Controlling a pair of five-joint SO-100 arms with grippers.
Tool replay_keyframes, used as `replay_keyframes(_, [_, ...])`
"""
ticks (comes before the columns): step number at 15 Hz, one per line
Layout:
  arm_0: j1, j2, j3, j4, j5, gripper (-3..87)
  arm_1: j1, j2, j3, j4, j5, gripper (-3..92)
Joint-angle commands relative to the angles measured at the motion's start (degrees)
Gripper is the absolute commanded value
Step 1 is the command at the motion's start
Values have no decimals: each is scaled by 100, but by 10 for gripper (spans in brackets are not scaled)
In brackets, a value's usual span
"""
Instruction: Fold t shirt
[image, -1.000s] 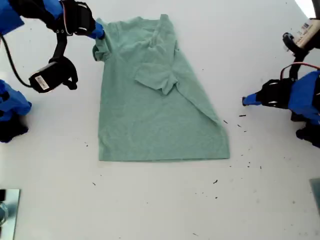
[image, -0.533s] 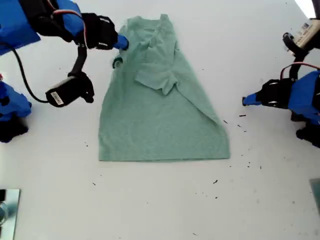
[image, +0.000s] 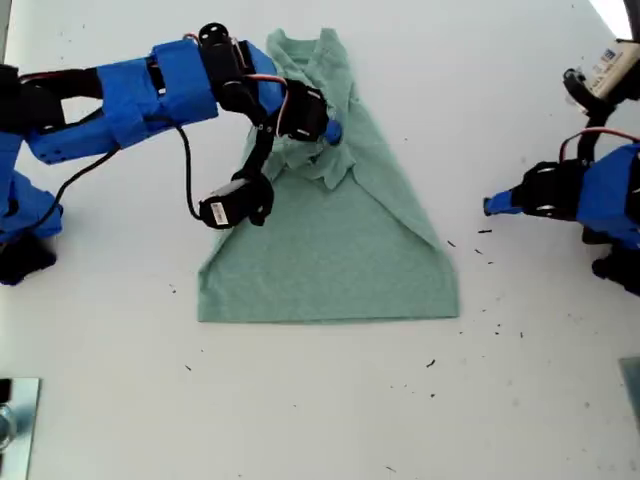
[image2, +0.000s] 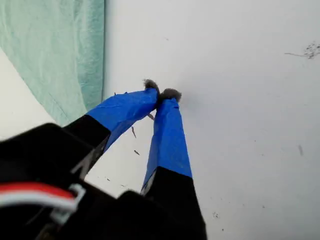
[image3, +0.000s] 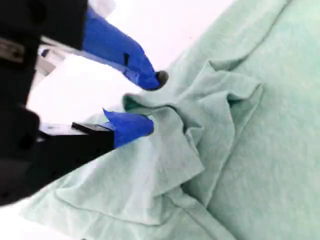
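Exterior view shows my second end effector (image: 330, 133) parted over a bunched sleeve of the t shirt (image: 330, 250) on the tabletop (image: 300, 400), apparently folding it inward, while my first end effector (image: 490, 204) waits closed, empty.

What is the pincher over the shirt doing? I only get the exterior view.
Observer: My second gripper is open, with a bunched fold of the shirt between its tips.
Operator: And the one by the exterior view's right edge?
Observer: My first gripper is shut on nothing, over bare table.
Operator: Is it clean?
Observer: No, grey fluff sticks to its tips.
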Motion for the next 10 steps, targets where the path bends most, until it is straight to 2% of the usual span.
replay_keyframes(1, [-141,1134,-26,791,18,123,-44,26,316,-176,26,29])
replay_keyframes(2, [-105,1767,501,1099,-79,60,-18,26,316,-176,0,32])
replay_keyframes(3, [62,2593,1538,984,-141,40,18,26,316,-176,-18,26])
replay_keyframes(4, [272,3639,3050,571,-360,16,18,26,308,-176,-53,26])
replay_keyframes(6, [659,6240,6478,-642,-993,-1,26,26,290,-176,-105,26])
replay_keyframes(9, [1318,9580,10292,-1441,-2145,-1,-53,26,272,-193,-167,26])
replay_keyframes(10, [1485,10978,11461,-1468,-2479,-2,-53,26,272,-202,-185,26])
